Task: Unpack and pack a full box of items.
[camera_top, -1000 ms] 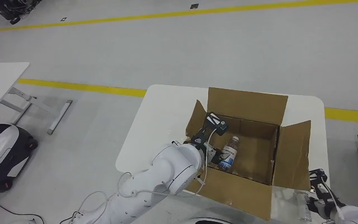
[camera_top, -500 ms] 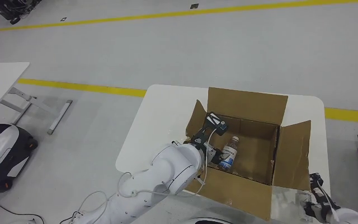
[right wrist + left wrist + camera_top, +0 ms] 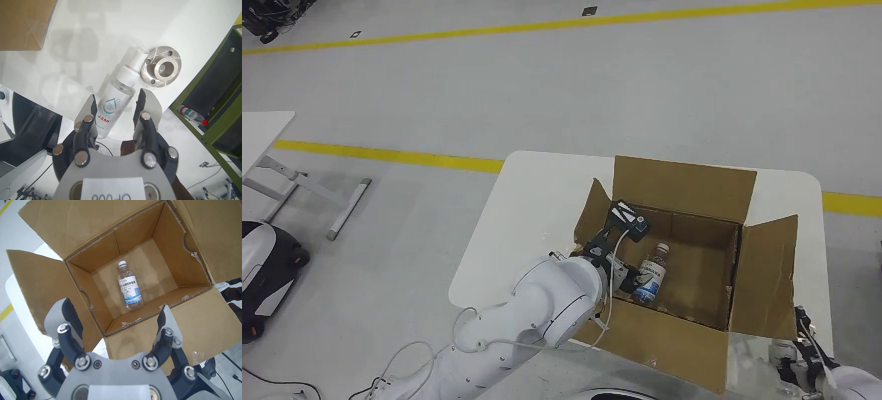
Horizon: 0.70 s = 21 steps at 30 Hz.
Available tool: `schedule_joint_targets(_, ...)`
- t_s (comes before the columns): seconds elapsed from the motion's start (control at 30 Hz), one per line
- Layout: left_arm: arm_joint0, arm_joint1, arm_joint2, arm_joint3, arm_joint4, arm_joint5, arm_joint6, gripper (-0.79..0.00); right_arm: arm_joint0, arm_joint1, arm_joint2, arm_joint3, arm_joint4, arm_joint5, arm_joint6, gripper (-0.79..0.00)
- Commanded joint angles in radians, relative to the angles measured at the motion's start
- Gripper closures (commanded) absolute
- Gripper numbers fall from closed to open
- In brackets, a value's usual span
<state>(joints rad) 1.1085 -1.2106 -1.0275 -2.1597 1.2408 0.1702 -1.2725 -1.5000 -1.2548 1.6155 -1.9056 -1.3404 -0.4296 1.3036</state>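
An open cardboard box (image 3: 682, 190) stands on the white table (image 3: 532, 220). A clear labelled bottle (image 3: 650, 272) with a white cap lies on the box floor (image 3: 129, 291). My left gripper (image 3: 117, 317) hangs open over the box's left wall, with nothing between its fingers. At the table's near right corner, outside the box, my right gripper (image 3: 117, 98) is open. Its fingers stand on either side of a clear spray bottle (image 3: 115, 100) that lies on the table. One pad is close against the bottle, and a gap shows at the other. The top view shows this gripper (image 3: 802, 335) beside the box's right flap.
A round metal flange (image 3: 161, 66) lies against the spray bottle's cap. A box corner (image 3: 22, 24) is close by. Beyond the table edge stands a green shelf frame (image 3: 213, 106) with a red-capped plastic bottle (image 3: 191, 113) on it.
My right gripper has moved down a little, beside the box's right flap. The left arm and the bottle in the box have kept still.
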Motion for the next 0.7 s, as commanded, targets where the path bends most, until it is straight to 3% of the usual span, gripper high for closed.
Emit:
schedule_joint_targets(0.0, 0.000, 0.000, 0.000, 0.000, 0.000, 0.000, 0.000, -0.785, 0.001, 0.002, -0.002, 0.001, 0.011, 0.003, 0.000, -0.440)
schedule_joint_targets(0.43, 0.000, 0.000, 0.000, 0.000, 0.000, 0.000, 0.000, -0.785, -0.003, 0.015, -0.017, 0.016, 0.022, 0.017, -0.012, -0.286)
schedule_joint_targets(0.47, 0.000, 0.000, 0.000, 0.000, 0.000, 0.000, 0.000, -0.785, -0.003, 0.016, -0.018, 0.018, 0.021, 0.019, -0.014, -0.259)
schedule_joint_targets(0.57, 0.000, 0.000, 0.000, 0.000, 0.000, 0.000, 0.000, -0.785, -0.002, 0.019, -0.022, 0.020, 0.020, 0.023, -0.020, -0.006)
schedule_joint_targets(0.67, 0.000, 0.000, 0.000, 0.000, 0.000, 0.000, 0.000, -0.785, -0.002, 0.022, -0.023, 0.017, 0.021, 0.028, -0.027, 0.000)
